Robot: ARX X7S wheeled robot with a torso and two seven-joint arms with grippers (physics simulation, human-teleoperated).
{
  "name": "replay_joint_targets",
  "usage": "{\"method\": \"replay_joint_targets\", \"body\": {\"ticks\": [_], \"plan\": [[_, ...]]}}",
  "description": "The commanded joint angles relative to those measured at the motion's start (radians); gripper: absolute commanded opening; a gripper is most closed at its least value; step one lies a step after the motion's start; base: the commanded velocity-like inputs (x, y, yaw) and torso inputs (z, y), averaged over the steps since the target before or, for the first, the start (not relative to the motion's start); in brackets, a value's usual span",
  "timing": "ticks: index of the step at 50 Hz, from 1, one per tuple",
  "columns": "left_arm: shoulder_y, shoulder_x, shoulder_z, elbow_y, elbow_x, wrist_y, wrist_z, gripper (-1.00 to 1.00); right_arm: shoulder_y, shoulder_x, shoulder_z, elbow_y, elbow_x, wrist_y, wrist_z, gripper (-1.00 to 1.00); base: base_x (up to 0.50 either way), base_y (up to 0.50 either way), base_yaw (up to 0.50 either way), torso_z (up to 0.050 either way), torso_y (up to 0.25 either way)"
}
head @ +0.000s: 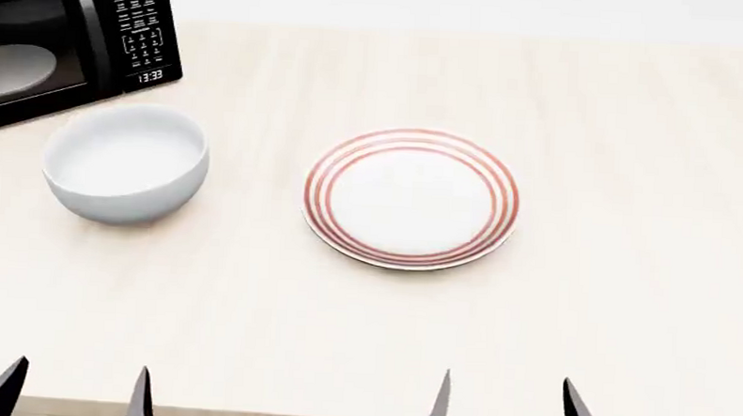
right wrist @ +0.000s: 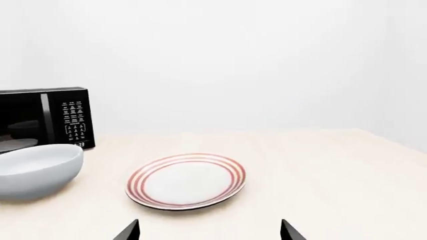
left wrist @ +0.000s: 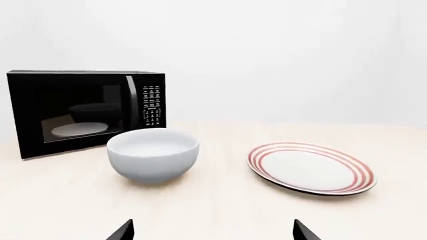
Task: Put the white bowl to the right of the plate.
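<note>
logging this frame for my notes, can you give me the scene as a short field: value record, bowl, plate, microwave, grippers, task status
bowl: white bowl, upright and empty, on the table, left of the plate in the head view
plate: plate with red rings, flat on the table, nothing on it
gap: bowl and plate apart, not touching
microwave: black microwave, far left corner behind the bowl, door shut, clock lit
left gripper: left gripper open, at the near edge, holding nothing
right gripper: right gripper open, at the near edge, holding nothing
task status: bowl not yet moved to the plate's right
</note>
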Motion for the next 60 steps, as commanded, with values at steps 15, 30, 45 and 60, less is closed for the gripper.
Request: {"method": "replay_joint_targets", "body": {"ticks": [15,30,45,60], "plan": [[0.005,-0.037,0.027,0.066,-0.04,-0.012,-0.049,1.0,0.006,0.064,0.001,-0.105,0.122,0.042,-0.022,1.0,0.5,0.16,0.0,0.0,0.0],[0.002,-0.054,0.05,0.066,-0.052,-0.01,-0.069,1.0,0.017,0.076,-0.001,-0.109,0.131,0.064,0.008,1.0,0.49,0.36,0.0,0.0,0.0],[-0.003,-0.068,0.062,0.049,-0.064,0.006,-0.088,1.0,0.026,0.093,0.018,-0.103,0.286,0.113,-0.047,1.0,0.49,0.2,0.0,0.0,0.0],[-0.006,-0.081,0.066,0.041,-0.079,0.017,-0.103,1.0,0.03,0.098,0.001,-0.083,0.276,0.099,-0.036,1.0,0.5,-0.27,0.0,0.0,0.001]]}}
